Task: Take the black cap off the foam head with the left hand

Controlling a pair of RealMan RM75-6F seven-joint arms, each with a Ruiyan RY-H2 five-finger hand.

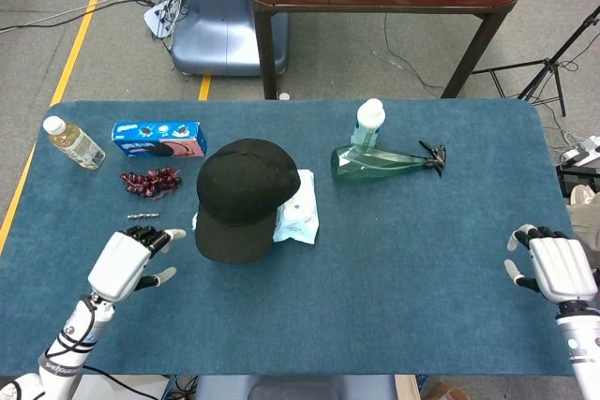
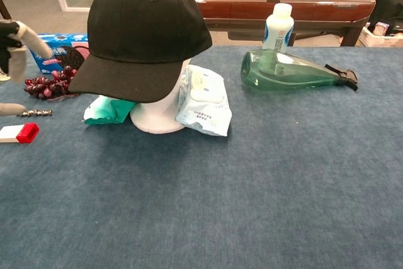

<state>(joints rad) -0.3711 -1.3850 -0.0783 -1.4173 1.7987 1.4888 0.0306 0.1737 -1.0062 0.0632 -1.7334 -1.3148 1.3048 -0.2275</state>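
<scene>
A black cap (image 1: 240,195) (image 2: 142,33) sits on a white foam head (image 2: 157,116), brim toward the near left. Only the head's base shows in the chest view; the cap hides it from above. My left hand (image 1: 129,260) hovers over the table just left of the brim, fingers apart, holding nothing; its fingertips (image 2: 25,34) show at the chest view's left edge. My right hand (image 1: 557,267) is open at the table's near right edge, far from the cap.
A wet-wipes pack (image 1: 298,213) leans against the foam head's right side and a green pack (image 2: 107,109) lies at its left. Left of the cap are a red-and-white block (image 2: 19,133), a bolt (image 1: 142,215), grapes (image 1: 150,180), a cookie box (image 1: 159,138) and a bottle (image 1: 73,142). A green glass bottle (image 1: 384,161) lies to the right of the cap.
</scene>
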